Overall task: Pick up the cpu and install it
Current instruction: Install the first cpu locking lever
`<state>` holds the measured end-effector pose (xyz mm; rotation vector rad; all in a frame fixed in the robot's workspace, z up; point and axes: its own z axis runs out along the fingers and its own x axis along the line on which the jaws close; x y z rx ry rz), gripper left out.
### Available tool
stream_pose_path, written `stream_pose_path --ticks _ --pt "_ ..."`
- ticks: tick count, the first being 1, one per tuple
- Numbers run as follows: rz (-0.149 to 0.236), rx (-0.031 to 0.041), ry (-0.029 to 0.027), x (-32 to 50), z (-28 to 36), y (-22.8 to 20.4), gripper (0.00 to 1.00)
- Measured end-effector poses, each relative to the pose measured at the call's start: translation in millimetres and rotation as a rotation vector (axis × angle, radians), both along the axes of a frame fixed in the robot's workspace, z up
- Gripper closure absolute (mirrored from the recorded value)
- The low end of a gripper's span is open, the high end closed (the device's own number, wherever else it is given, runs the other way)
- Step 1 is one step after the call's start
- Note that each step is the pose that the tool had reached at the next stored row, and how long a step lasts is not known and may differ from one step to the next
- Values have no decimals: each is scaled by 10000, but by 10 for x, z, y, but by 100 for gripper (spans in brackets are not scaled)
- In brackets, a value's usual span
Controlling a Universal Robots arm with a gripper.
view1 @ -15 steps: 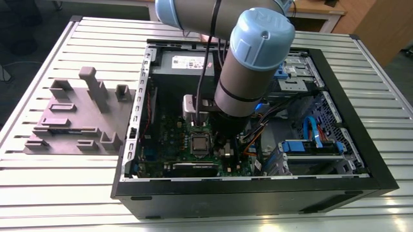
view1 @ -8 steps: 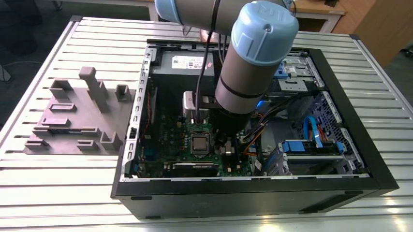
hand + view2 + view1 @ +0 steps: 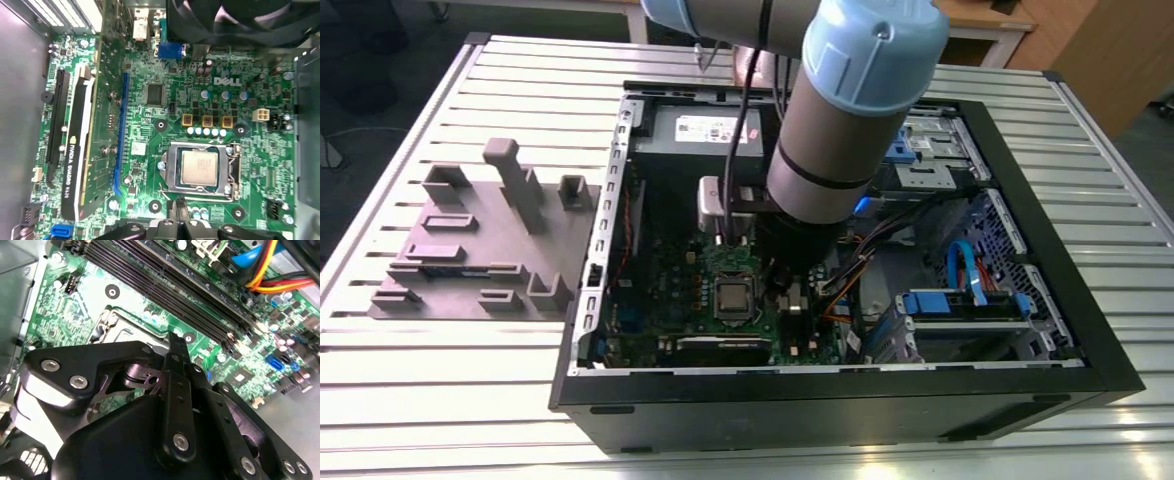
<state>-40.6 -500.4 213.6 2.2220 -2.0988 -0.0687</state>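
**Chip in the socket, clenched gripper just beside it**

Seated flat on the green motherboard [image 3: 150, 75], inside the shiny socket frame [image 3: 170, 170]: the cpu [image 3: 199, 167], dull silver top facing up, edges square to the frame around it. In the exterior view, lying at the lower centre of the frame [image 3: 732, 297], deep inside the open computer case [image 3: 854, 395], with the arm [image 3: 841, 130] reaching down into the case from the upper centre.

Clenched and holding nothing: the gripper [image 3: 178, 204], its narrow tips drawn together with no chip between them, seen likewise in the second wrist view [image 3: 175, 342]. Poised above the board, apart from the cpu, not touching it as far as can be told.

Key relation: just off one edge of the socket frame, near the cpu rather than directly over it; in the exterior view, just to the right of the chip and slightly higher in the frame. No long axis to match on the square chip itself; oblong only in the frame, whose longer side runs from side to side in the first wrist view. Judged from this, cpu already in its place on the board.

Alongside, well clear of the socket: the dark graphics card [image 3: 77, 150].
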Motion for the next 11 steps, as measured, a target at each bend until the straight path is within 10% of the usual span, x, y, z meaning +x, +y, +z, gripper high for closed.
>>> stream_pose_path --ticks 11 --pt "1 1 1 0 100 0 90"
